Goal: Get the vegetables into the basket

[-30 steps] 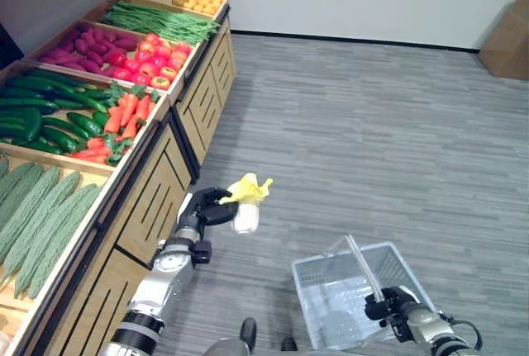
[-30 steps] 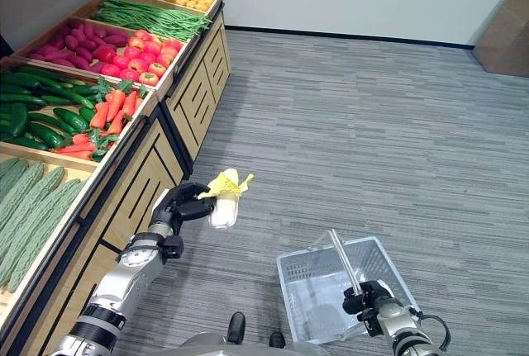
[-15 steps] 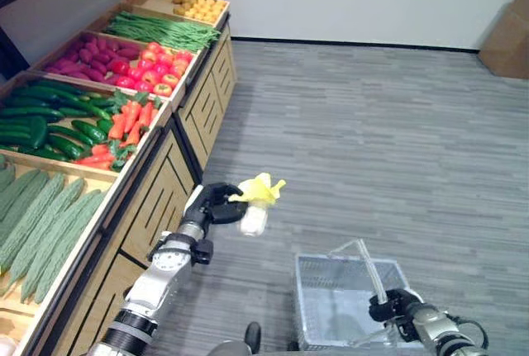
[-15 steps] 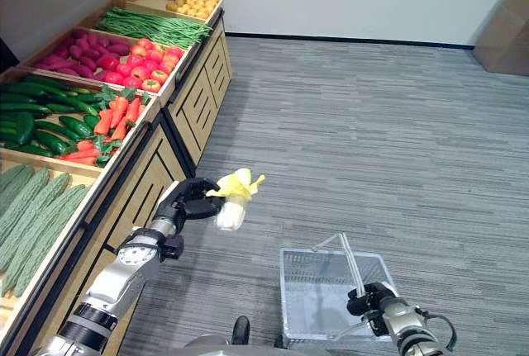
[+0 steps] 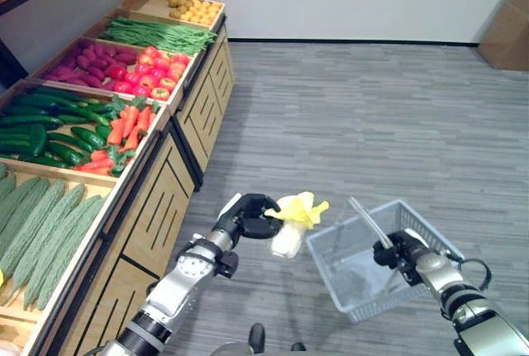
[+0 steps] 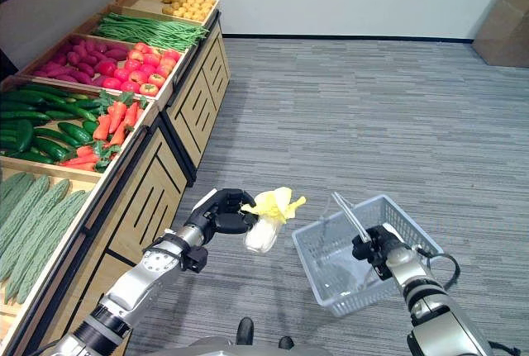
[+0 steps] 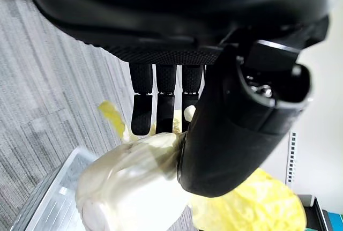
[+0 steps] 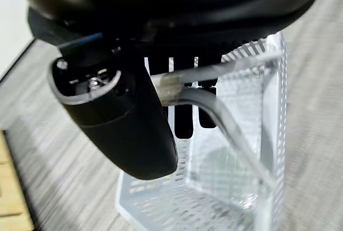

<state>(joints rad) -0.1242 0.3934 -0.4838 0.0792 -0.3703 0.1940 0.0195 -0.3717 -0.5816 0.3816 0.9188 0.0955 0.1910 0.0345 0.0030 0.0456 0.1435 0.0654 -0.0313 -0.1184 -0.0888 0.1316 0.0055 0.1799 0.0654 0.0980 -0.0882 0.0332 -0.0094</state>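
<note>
From the head views, the left hand [image 5: 248,215] carries a pale cabbage with yellow leaves [image 5: 291,222] just beside the rim of the translucent wire-mesh plastic basket [image 5: 364,290], not yet inside. The left wrist view shows thumb and fingers [image 7: 158,105] curled round the cabbage. In the right wrist view, the right hand [image 8: 123,118] clasps the basket's handle [image 8: 214,113]; the drop remains

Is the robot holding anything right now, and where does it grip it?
Left hand grips a cabbage by its middle; right hand holds the basket by its handle.
</note>
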